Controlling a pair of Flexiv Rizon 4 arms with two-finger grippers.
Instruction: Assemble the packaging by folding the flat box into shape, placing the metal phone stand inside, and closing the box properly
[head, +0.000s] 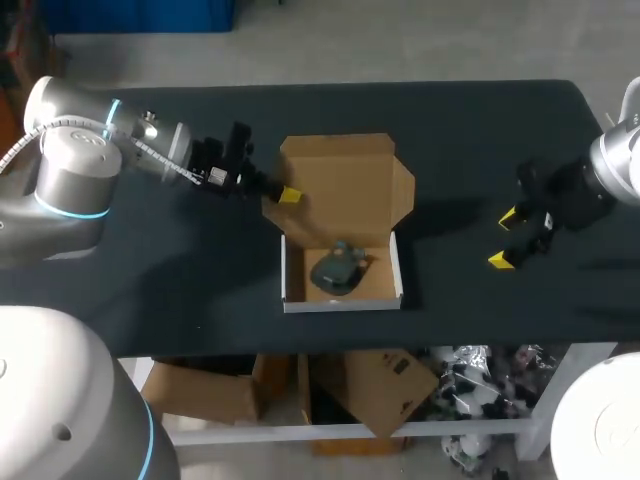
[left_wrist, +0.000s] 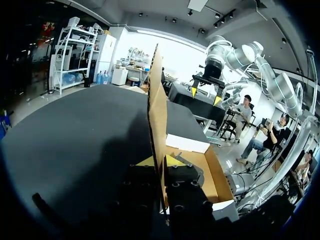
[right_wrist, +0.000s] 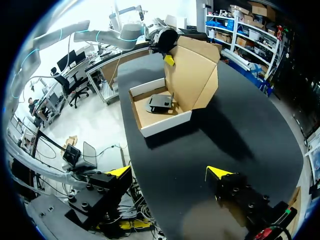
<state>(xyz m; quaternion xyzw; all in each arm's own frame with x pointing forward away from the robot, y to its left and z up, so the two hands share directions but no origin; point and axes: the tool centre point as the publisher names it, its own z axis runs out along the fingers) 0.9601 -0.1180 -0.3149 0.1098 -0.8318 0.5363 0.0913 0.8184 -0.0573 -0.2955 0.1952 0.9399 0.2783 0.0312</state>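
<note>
Starting with the head view, a brown cardboard box with white outer walls (head: 340, 301) is seen near the middle of the black table (head: 480, 130). Its lid (head: 340, 180) is raised behind the open tray. A grey metal phone stand (head: 338, 270) is laid inside the tray, on its floor. The left gripper (head: 283, 195) is placed at the lid's left side flap (head: 272, 208), and one yellow tip is shown on the flap's inner face. The right gripper (head: 505, 238) is held over bare table, well apart from the box, with its fingers spread wide.

In the left wrist view, the side flap (left_wrist: 156, 100) is seen edge-on, standing upright between the left gripper's (left_wrist: 160, 162) fingers. A yellow tip is pressed against each face, so the flap is pinched in a narrow grip. Beyond the fingers, part of the phone stand (left_wrist: 192, 170) is glimpsed in the tray (left_wrist: 215, 175). The right gripper (left_wrist: 205, 95) is seen across the table.

In the right wrist view, the right gripper (right_wrist: 169, 172) is shown with its two yellow tips far apart and nothing held between them. Ahead of it the box (right_wrist: 165, 122) is seen with the phone stand (right_wrist: 160, 102) lying in it. The lid (right_wrist: 192, 75) is held up at the far side, with the left gripper (right_wrist: 169, 59) at its flap.
</note>
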